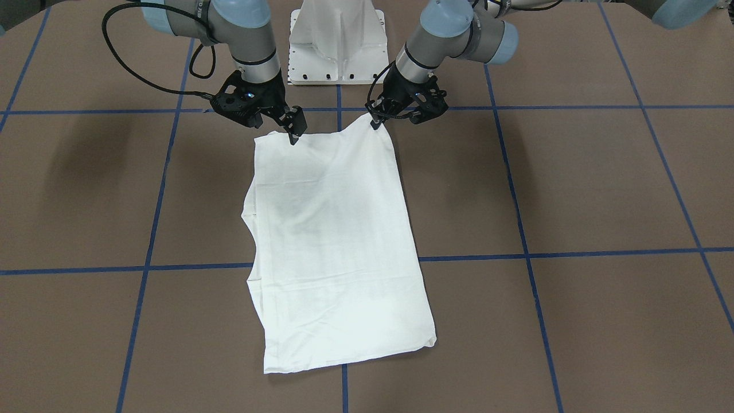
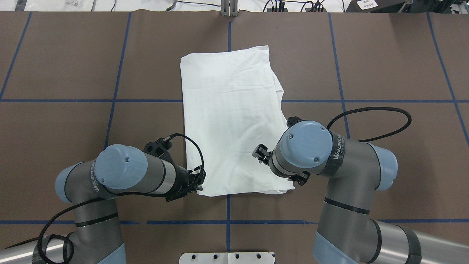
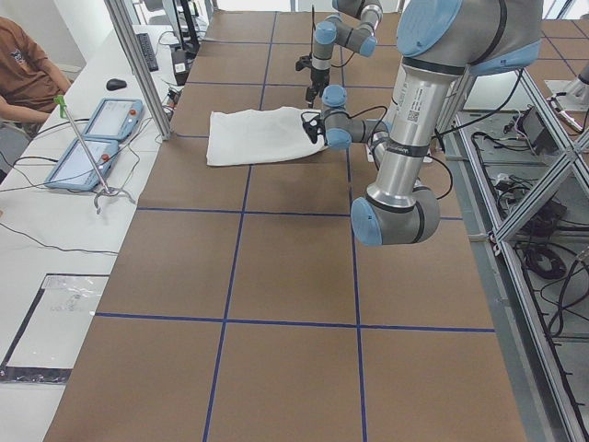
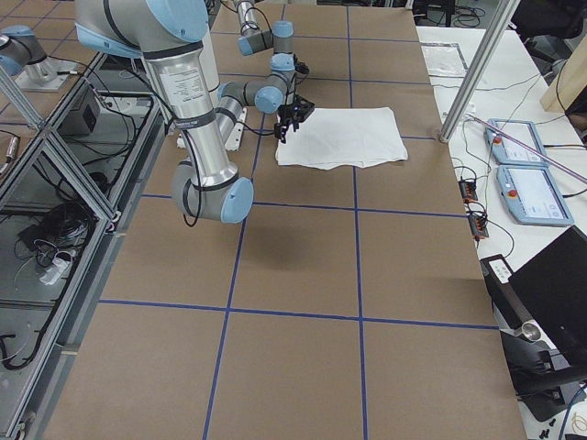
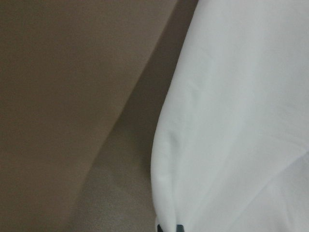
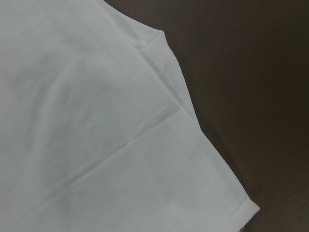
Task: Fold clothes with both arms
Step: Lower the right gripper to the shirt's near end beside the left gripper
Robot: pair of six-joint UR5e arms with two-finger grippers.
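The white T-shirt (image 1: 338, 241) lies folded into a long rectangle on the brown table, plain side up; no print, collar or label shows. It also shows in the overhead view (image 2: 231, 110). My left gripper (image 1: 375, 123) is shut on the shirt's near corner, which is pulled up a little off the table. My right gripper (image 1: 293, 137) is open just above the shirt's near edge, a little in from the other corner. In the overhead view the left gripper (image 2: 199, 183) shows at the hem, and the right one's open fingers show on either side of its wrist. Both wrist views show white cloth (image 5: 241, 121) (image 6: 96, 121).
The white pedestal base (image 1: 337, 46) stands just behind the grippers. Blue tape lines (image 1: 573, 252) grid the brown table. Operator consoles (image 3: 92, 138) sit on a side bench beyond the table's far edge. Bare table (image 1: 573, 183) lies on both sides of the shirt.
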